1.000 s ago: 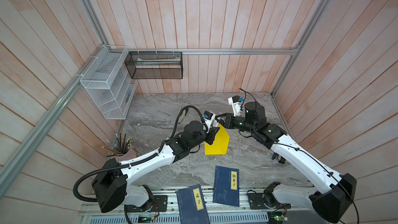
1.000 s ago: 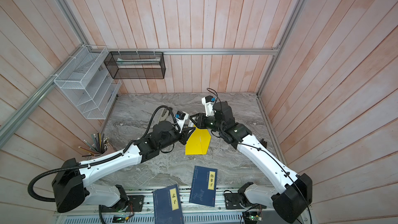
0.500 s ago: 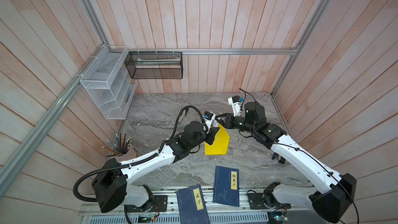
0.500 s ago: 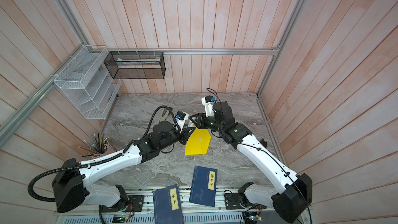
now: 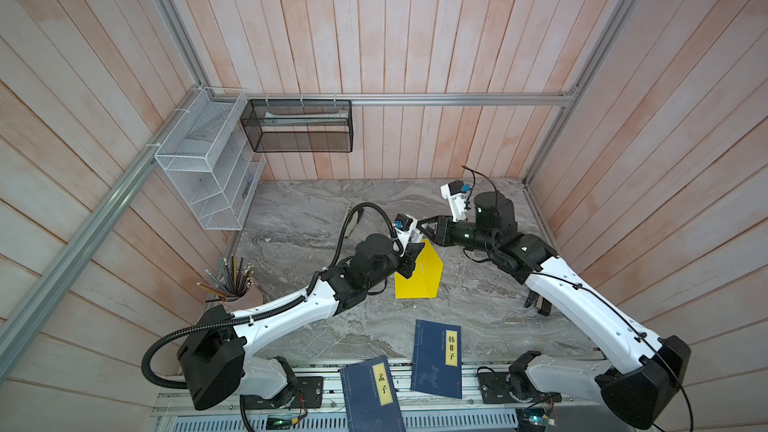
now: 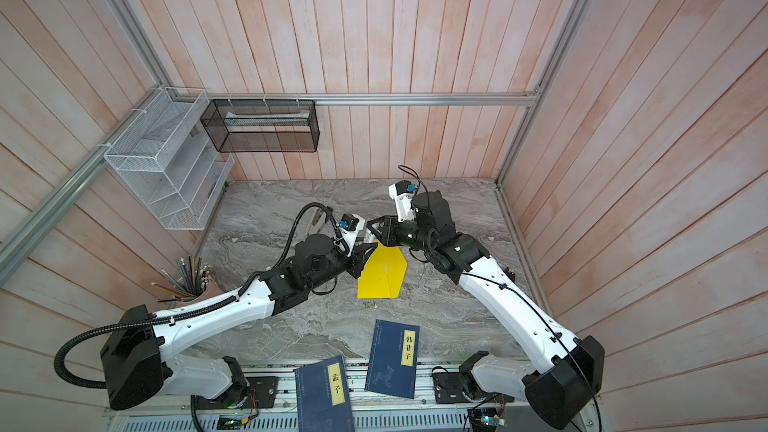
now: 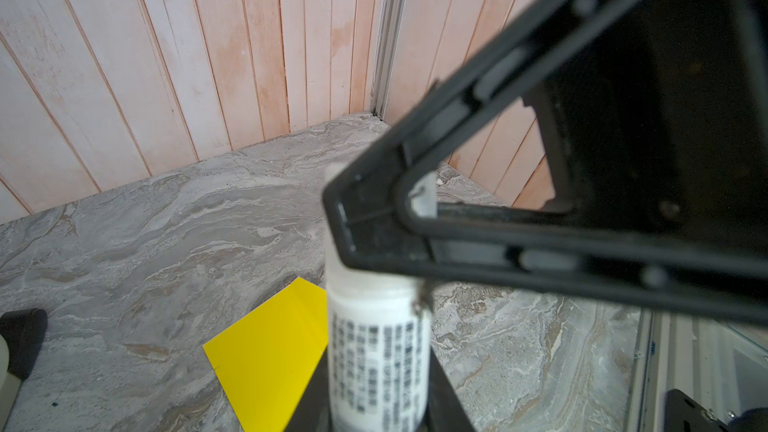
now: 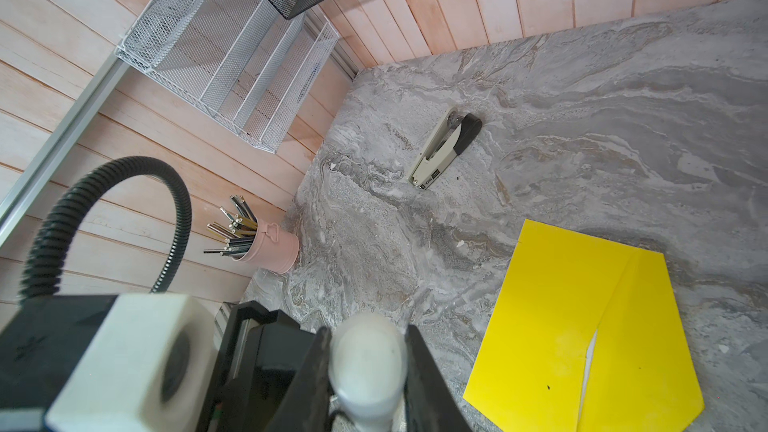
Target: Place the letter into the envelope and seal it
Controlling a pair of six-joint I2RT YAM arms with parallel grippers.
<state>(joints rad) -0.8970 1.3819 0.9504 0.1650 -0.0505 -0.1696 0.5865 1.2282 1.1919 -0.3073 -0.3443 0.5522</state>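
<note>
Left pincer (image 7: 376, 392): its two black fingers hug the body of a white tube (image 7: 374, 326) and hold it up off the table.
Right pincer (image 8: 368, 361): it pinches the round white top of the same tube, so the two pincers meet nose to nose.
Table (image 5: 316, 218): grey stone look with wavy lines, right under the pincers.
Envelope (image 5: 419, 280): bright yellow, flat on the table just under the pincers, with its pointed end nearest them.
White sliver (image 8: 590, 353): it shows in a slit on the envelope; I cannot tell what it is.
Walls (image 5: 374, 35): pale pink wooden boards on three sides, past the table, with silver metal bars (image 5: 457, 98) along them.
Stapler (image 8: 446, 147): grey and black, lying on the table near the pincers, on the left arm's side.
Black hose (image 8: 181, 218): part of the left arm; in both top views it covers part of the stapler.
Pencil cup (image 8: 272, 249): pink, full of pencils, farther off on that same side, against the wall.
Books: two dark blue ones, beyond the envelope from the pincers, at the table's front edge by the arms' bases.
Racks: a white wire rack (image 5: 208, 164) and a black mesh basket (image 5: 297, 126) hang on the walls in the far corner, farthest from the pincers.
In the way: in the left wrist view the right pincer fills much of the picture.
Writing: one book (image 5: 437, 357) has a yellow label that reads 韩非子, the other book (image 5: 372, 396) reads 孟子. The tube has rows of small black print, too blurry to read.
</note>
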